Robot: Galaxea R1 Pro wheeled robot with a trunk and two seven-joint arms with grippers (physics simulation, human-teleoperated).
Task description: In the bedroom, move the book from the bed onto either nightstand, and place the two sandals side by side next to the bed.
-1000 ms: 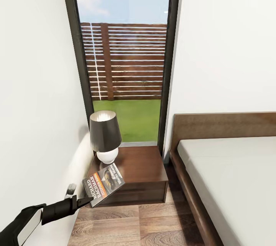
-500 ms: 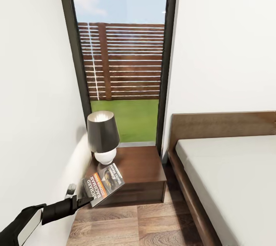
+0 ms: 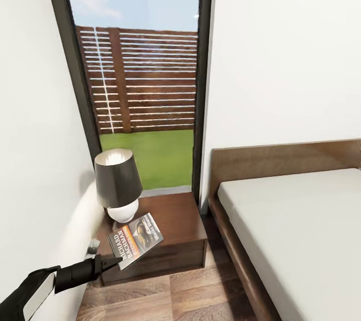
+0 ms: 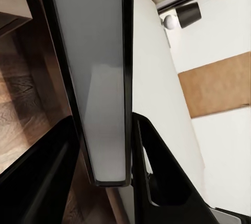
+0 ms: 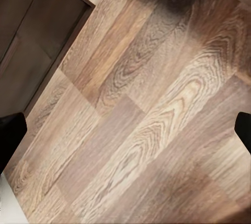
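Head view: left end effector (image 3: 111, 262) pinching the book (image 3: 135, 240) by its lower edge, tilted over the nightstand (image 3: 175, 236) front beside a lamp (image 3: 118, 186); bed (image 3: 301, 231) at right. Left wrist view: fingers (image 4: 167, 171) clamped on the book's edge (image 4: 102, 77). Right wrist view: wood-plank floor (image 5: 146, 109), right end effector fingertips (image 5: 10, 135) spread wide

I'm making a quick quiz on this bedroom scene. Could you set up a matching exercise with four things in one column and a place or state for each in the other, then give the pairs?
Things:
1. book
2. lamp
3. bed
4. right gripper

Places or states:
A. stands at the back of the nightstand
B. open above the wood floor
C. held by the left gripper
D. bare pale mattress, nothing lying on it

Pairs: 1-C, 2-A, 3-D, 4-B
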